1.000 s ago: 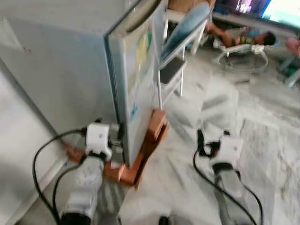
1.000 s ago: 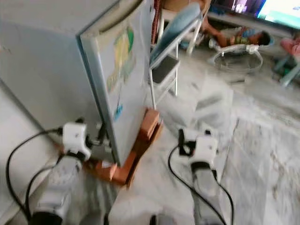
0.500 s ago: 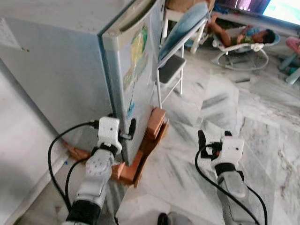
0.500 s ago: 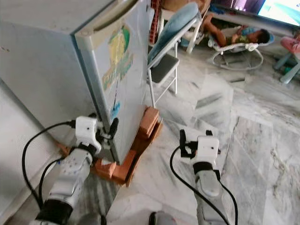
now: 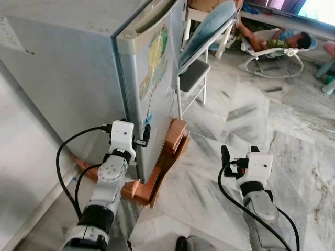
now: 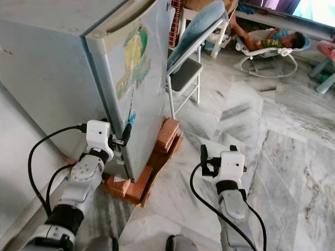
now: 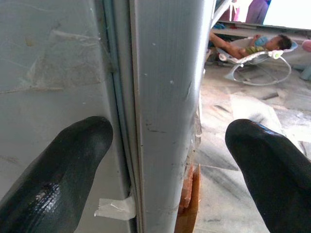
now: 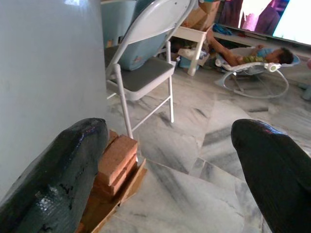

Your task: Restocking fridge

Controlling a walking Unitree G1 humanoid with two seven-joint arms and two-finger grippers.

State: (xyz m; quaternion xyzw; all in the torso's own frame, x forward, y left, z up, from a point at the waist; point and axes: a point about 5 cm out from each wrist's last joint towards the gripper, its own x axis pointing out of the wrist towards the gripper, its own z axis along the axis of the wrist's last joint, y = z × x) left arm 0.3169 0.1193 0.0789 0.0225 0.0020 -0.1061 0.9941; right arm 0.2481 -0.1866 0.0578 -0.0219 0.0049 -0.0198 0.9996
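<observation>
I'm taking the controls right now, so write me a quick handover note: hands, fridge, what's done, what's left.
Left hand: open, its fingers straddling the free edge of the fridge door, low down. Not clamped yet.
Right hand: open, empty, hovering over the marble floor.
Fridge: stands on bricks; door shut.
Folding chair close beside the door side.
Done: hand positioned at the door.
Left: pull the door open, then restock.

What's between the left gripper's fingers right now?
The fridge door's closed edge. In the left wrist view one finger lies on the fridge's side wall, the other on the door's front side, left gripper open.
</observation>
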